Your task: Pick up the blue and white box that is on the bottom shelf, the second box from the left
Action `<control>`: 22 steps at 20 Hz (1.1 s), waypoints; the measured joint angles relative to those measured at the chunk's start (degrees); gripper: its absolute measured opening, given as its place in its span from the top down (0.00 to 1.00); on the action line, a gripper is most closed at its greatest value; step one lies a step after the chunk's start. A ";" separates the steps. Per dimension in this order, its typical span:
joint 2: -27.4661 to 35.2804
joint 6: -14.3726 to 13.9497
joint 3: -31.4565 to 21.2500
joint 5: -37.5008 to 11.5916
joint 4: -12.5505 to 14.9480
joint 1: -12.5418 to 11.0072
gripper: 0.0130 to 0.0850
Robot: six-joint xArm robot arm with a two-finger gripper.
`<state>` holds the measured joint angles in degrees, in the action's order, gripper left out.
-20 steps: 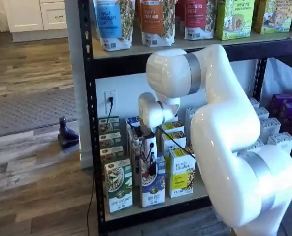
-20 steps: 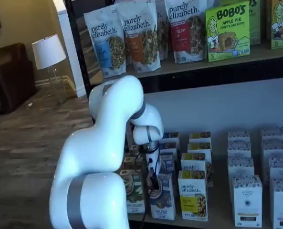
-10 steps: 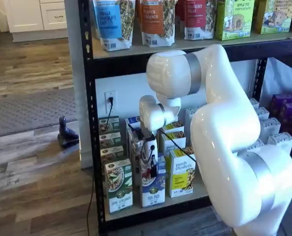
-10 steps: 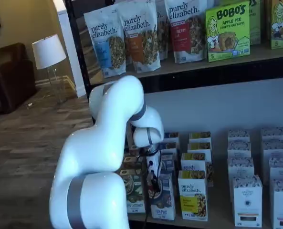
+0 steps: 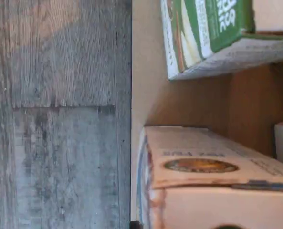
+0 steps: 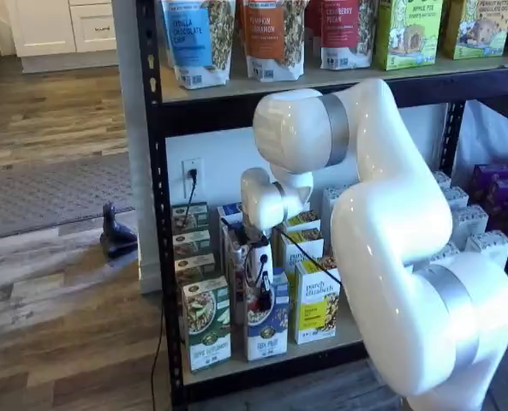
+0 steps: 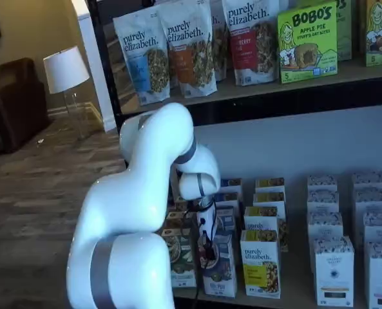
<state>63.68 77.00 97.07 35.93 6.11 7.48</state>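
The tall slim blue and white box [image 6: 266, 330], with a front showing a bowl of granola, stands upright at the front edge of the bottom shelf [image 6: 322, 347], a pale tan board edged by a black metal rail. In both shelf views it heads a row of like cartons running back toward the rear wall. The gripper [image 6: 262, 287], a white body with black fingers, is down over the top of this box [image 7: 219, 273]; its black fingers lie against the box's upper front, but whether they are pinching it or merely stand around it cannot be told. A thin black cable [image 6: 309, 253] runs from the wrist beside them.

Just left of the box stands a green-and-white carton [image 6: 207, 321], and just right a yellow-and-white carton [image 6: 316, 300], each also at the front of its own row. In the wrist view the top flap of a pale carton [image 5: 213, 167] fills the near field, with the green-and-white carton [image 5: 203, 33] beside it and grey wood-plank floor [image 5: 55, 114] beyond the shelf edge.

Above, tall granola bags [image 7: 191, 48] stand on the next board. The white arm [image 6: 391, 231] curves in from the right.
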 joint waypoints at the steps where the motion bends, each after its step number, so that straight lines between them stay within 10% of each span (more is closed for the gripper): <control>1: 0.08 -0.33 0.05 0.02 0.30 0.07 0.28; 12: 0.20 -0.84 -0.55 -0.84 0.81 0.13 0.28; 22: -0.23 -0.68 -1.14 -0.80 0.51 0.19 0.50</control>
<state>63.45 76.32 95.93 35.13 6.62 7.67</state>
